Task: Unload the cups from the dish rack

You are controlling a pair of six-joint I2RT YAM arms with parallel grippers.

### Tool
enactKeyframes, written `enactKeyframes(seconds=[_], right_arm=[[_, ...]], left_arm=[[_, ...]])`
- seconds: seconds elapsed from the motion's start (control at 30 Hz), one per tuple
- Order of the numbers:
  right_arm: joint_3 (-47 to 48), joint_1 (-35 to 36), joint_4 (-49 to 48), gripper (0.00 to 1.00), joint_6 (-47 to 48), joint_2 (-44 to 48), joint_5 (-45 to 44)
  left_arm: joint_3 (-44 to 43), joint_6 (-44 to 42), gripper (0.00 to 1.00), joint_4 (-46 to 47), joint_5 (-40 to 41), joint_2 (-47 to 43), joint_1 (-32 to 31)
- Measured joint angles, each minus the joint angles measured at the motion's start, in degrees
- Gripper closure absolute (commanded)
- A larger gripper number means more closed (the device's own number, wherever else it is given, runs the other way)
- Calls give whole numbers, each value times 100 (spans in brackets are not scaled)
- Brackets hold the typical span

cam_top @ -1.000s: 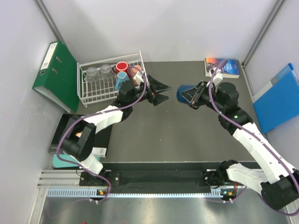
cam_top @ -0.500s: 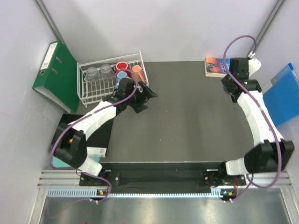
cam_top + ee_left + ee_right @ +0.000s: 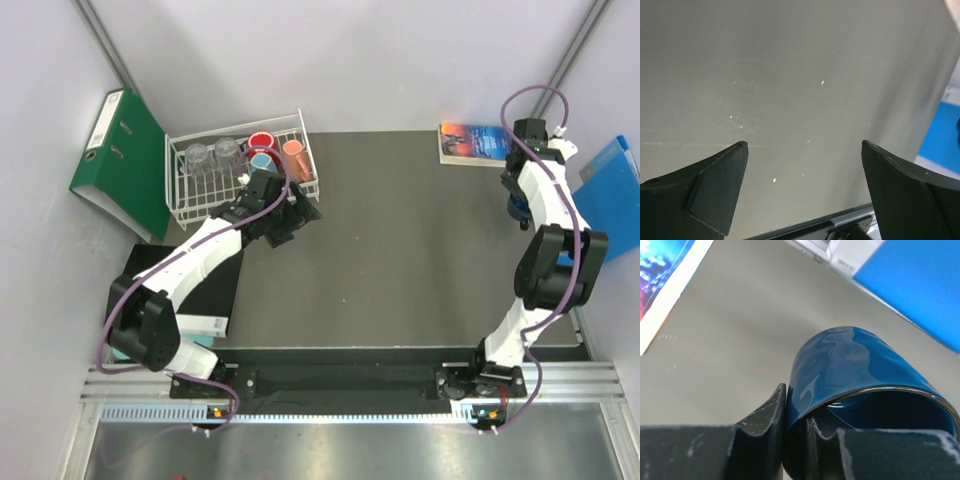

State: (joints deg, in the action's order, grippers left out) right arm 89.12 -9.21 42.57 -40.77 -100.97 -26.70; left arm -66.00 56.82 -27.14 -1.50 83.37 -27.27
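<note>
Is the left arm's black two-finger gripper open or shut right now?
Open. In the left wrist view, the left gripper has its fingers wide apart, only bare grey table between them.

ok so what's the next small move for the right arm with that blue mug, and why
Probably lower the dark blue mug onto the bare table, ready for release. The right gripper pinches its rim, one finger inside and one outside, at the table's far right near the book and blue folder, well clear of the dish rack.
</note>
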Motion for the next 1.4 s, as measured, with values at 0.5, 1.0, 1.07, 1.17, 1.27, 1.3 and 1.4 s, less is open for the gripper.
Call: enactKeyframes(seconds=[0.5,1.0,1.07,1.17,1.27,1.3,1.4], right_arm=[[717,-420,-7,100,221,-1687,278],[1725,-686,48,80,291,-2559,715],[1744,-684,74,68,313,-2559,732],[1751,-693,48,55,323,-2559,758],[1751,-693,48,52,328,-2559,807],[1751,-693,48,52,337,-2559,817],[1788,-693,46,50,363,-2559,813]], left_arm=[[-319,-717,1,-400,-195,669,0],[-577,-850,2,-468,-256,1034,0],[-581,-833,3,-466,-264,1080,0],[-581,-798,3,-468,-308,1093,0],[-590,-748,4,-461,-354,1093,0],[-590,-743,4,-461,-361,1093,0],[-584,-739,4,-435,-363,1091,-4]])
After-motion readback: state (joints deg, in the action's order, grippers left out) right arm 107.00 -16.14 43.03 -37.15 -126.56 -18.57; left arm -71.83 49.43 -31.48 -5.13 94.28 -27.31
